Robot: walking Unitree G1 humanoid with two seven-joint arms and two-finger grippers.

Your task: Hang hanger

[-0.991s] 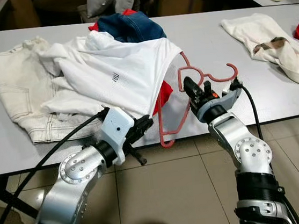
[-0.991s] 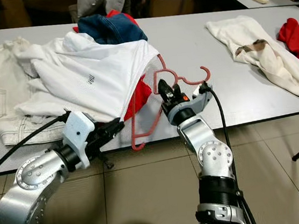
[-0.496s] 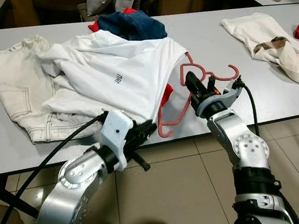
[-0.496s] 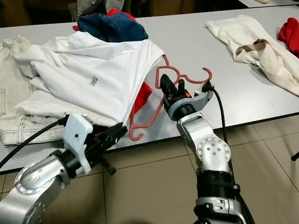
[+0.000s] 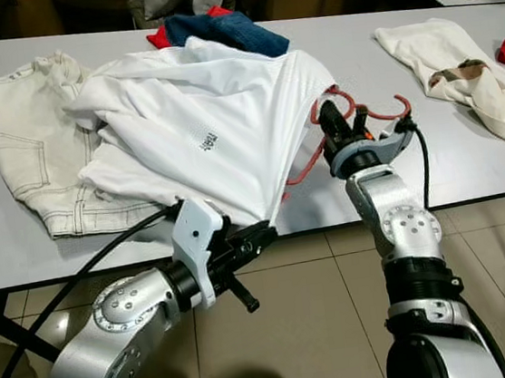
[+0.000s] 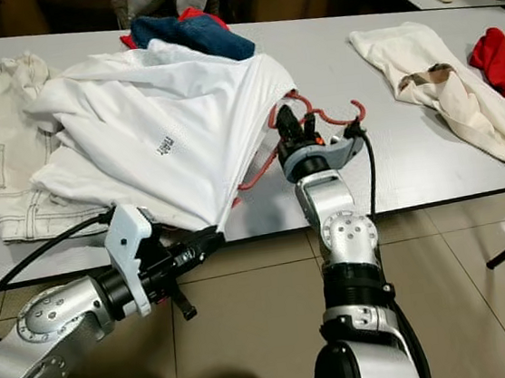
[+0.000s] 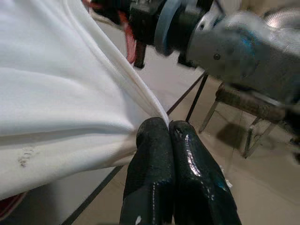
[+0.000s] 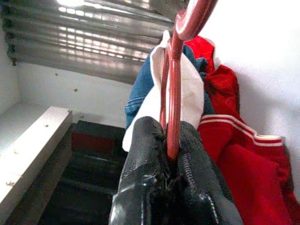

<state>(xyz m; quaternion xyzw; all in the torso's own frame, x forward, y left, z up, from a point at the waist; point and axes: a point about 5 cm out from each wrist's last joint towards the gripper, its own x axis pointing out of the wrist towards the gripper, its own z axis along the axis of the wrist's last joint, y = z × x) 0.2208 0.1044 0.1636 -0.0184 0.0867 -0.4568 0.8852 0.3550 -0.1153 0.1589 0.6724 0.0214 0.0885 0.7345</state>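
Over the middle of the table, the right gripper (image 5: 330, 128) is clamped on the thin red plastic hanger (image 6: 318, 119), most of it tucked under the white T-shirt (image 5: 199, 122). The left gripper (image 7: 168, 129) pinches the shirt's soft collar edge, just off the grey table (image 5: 451, 166). I'd keep that collar pulled taut and feed the hanger's arm slowly toward the shoulder so the floppy cotton doesn't bunch.

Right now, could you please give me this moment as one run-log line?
left gripper: shut on white shirt collar | right gripper: shut on red hanger | hanger partly inside shirt | on table
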